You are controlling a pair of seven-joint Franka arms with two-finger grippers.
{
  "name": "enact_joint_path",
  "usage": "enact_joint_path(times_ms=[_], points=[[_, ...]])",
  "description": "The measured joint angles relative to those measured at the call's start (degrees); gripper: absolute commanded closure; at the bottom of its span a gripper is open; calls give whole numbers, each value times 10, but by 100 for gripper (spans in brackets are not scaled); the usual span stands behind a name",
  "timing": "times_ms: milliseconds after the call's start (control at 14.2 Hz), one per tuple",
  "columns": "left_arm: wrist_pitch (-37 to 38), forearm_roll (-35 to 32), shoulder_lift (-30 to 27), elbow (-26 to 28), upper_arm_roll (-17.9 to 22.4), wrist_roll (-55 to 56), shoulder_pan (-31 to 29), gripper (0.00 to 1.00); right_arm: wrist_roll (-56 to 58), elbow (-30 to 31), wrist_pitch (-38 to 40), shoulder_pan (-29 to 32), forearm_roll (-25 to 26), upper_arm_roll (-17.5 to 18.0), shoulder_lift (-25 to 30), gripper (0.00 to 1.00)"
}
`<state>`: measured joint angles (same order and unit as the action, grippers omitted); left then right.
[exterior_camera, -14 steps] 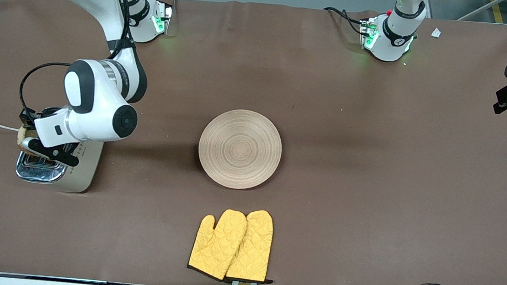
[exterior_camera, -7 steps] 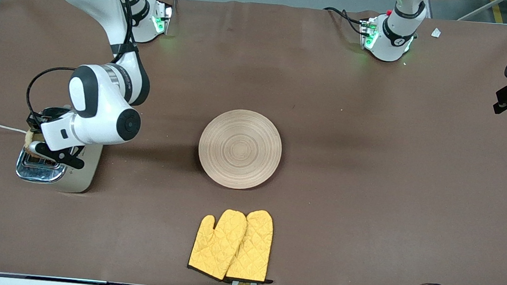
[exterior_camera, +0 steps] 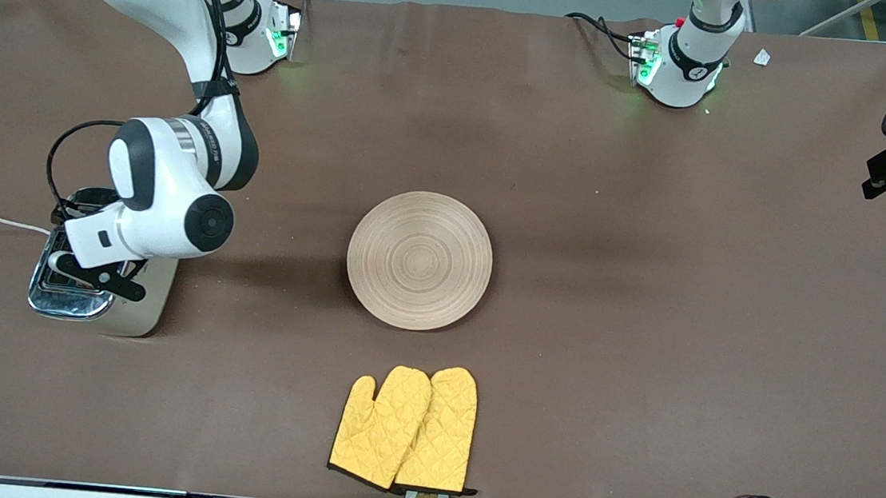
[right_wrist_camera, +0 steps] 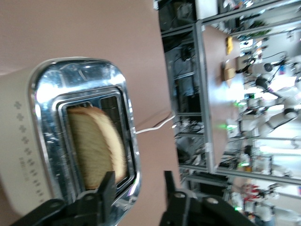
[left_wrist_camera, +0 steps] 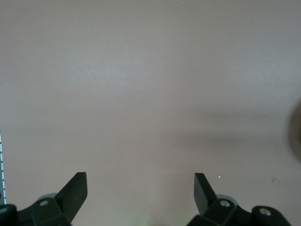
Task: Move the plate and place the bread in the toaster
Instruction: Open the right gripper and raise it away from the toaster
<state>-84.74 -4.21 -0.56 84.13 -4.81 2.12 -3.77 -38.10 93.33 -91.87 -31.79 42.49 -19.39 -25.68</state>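
A: Where's the bread (right_wrist_camera: pixel 96 146)?

B: In a slot of the toaster (exterior_camera: pixel 98 291), at the right arm's end of the surface. The right hand (right_wrist_camera: pixel 136 188) hangs directly over it, fingers parted, gripping nothing.

A: And the front view?

B: The arm hides the slice; only the right wrist view shows it. The left hand (left_wrist_camera: pixel 141 188) waits, open. The plate (exterior_camera: pixel 419 260) sits mid-surface.

a brown bread slice (right_wrist_camera: pixel 96 146) is seen standing in a slot of the cream, chrome-topped toaster (exterior_camera: pixel 98 301); the ringed wooden plate (exterior_camera: pixel 419 260) lies flat at mid-table.
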Motion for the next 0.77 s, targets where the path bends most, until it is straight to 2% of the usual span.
enact_joint_path(times_ms=[211,421,561,772], points=[[0,0,0,0,0,0,0,0,8,-44,0,1,-87,0,1,0],[-1,0,0,0,0,0,0,0,89,-83,3,23,-206,-3,21,0],[-3,0,0,0,0,0,0,0,139,-96,9,61,-280,-6,64,0],[-6,0,0,0,0,0,0,0,183,-98,41,102,-341,-6,151,0]])
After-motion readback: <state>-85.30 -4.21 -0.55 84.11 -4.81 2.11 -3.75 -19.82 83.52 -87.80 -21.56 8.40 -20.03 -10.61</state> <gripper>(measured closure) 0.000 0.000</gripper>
